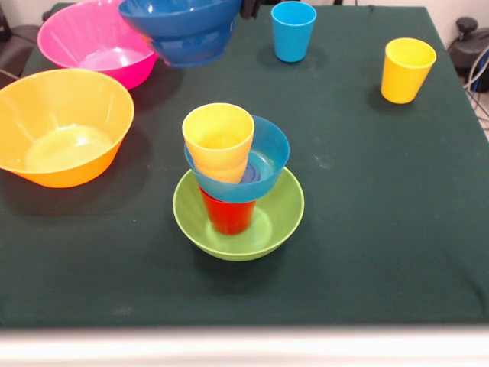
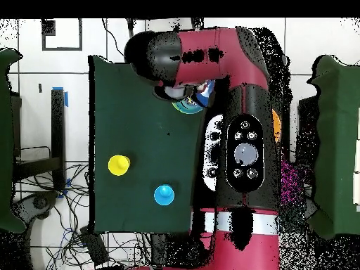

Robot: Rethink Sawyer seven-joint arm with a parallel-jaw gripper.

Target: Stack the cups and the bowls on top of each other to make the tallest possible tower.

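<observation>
The tower stands mid-table: a green bowl (image 1: 263, 222) holds a red cup (image 1: 228, 215), on it sits a small light blue bowl (image 1: 267, 157), tilted, with a yellow cup (image 1: 218, 134) in it. A dark blue bowl (image 1: 187, 27) hangs tilted above the table's far side, in front of the pink bowl (image 1: 80, 38). Only the tip of my gripper (image 1: 248, 8) shows, at the dark blue bowl's right rim. In the overhead view the arm (image 2: 211, 63) covers the gripper and most of the tower (image 2: 187, 106).
A large yellow-orange bowl (image 1: 61, 126) sits at the left. A light blue cup (image 1: 293, 30) (image 2: 164, 195) and a second yellow cup (image 1: 406, 70) (image 2: 119, 165) stand apart on the green cloth (image 1: 367, 229) at the far right.
</observation>
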